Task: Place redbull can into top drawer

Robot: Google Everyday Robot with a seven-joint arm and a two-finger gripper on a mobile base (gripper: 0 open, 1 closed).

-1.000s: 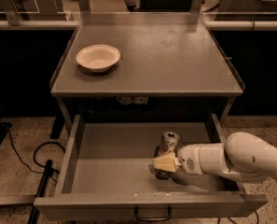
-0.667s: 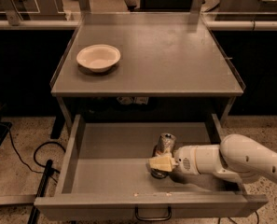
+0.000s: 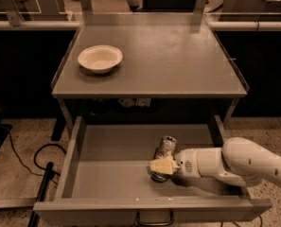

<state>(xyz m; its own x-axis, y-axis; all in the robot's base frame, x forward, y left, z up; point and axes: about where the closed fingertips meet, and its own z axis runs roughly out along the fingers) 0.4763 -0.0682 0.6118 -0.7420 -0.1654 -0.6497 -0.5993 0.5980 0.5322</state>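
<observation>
The top drawer [image 3: 76, 151] is pulled open below the tabletop, with its dark loop handle [image 3: 154, 219] at the front. The redbull can [image 3: 166, 148] stands slightly tilted inside the drawer, right of the middle, its base near the drawer floor. My gripper [image 3: 162, 166] reaches in from the right on a white arm [image 3: 234, 163]. Its cream fingers [image 3: 158, 165] are closed around the lower part of the can.
A shallow cream bowl [image 3: 100, 58] sits at the left on the grey tabletop [image 3: 178, 60]. Black cables [image 3: 31, 155] and a dark bar lie on the speckled floor to the left. Dark counters stand on both sides.
My gripper and the can have moved a little to the left inside the drawer. The bowl and the drawer have not moved.
</observation>
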